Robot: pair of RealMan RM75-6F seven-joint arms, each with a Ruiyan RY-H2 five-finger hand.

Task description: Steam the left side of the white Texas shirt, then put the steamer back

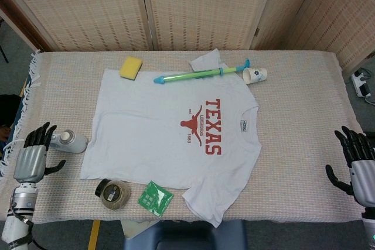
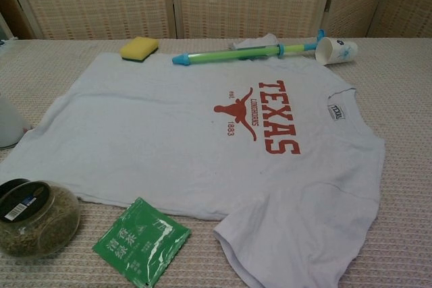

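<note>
The left robot hand [image 1: 34,159], grey metal palm with black jointed fingers, hovers at the near left edge of the table [image 1: 304,115] with its fingers spread and holding nothing; its fingertips overlap the handle end of the steamer [image 1: 68,141], though whether they touch it cannot be told. The steamer is a smooth pale grey plastic wand with a rounded head, lying flat just beside the shirt's left hem. The right robot hand [image 1: 355,167], of the same build, is released too, fingers apart, at the near right edge and well apart from everything. The white Texas shirt [image 1: 170,139] lies spread flat in the middle of the table, soft cotton with red block lettering and a longhorn print, collar toward the right. The table wears a woven, beige, nubbly cloth with a fringe on the left. Near the front edge sit a round clear jar [image 2: 34,217] of dried greenish bits and a glossy green foil packet [image 2: 140,241]. Along the far side lie a yellow sponge block [image 1: 132,67], a long green and blue tube toy [image 1: 199,75], and a tipped paper cup [image 1: 255,75].
</note>
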